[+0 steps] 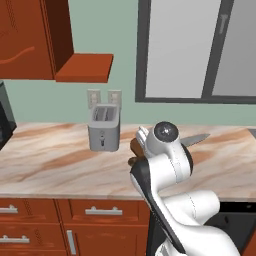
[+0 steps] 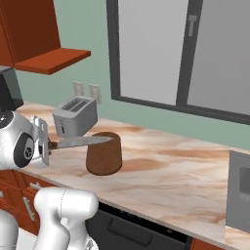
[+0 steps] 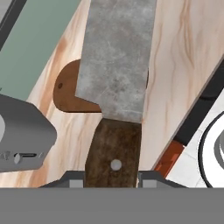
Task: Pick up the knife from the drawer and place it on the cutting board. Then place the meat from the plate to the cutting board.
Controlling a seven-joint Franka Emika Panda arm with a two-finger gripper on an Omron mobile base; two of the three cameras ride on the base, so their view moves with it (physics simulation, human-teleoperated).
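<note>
Step 1 of 2 | your gripper (image 3: 112,177) clamps the knife (image 3: 114,83) by its handle | blade juts ahead, over the cutting board (image 2: 104,153) | left: set down, then meat.

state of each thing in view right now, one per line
knife: held by its handle in the gripper, blade level, above the board
gripper: jaws shut on the knife handle
cutting board: upright on the counter, bare
toaster: upright, slots empty
base drawers: closed
</note>
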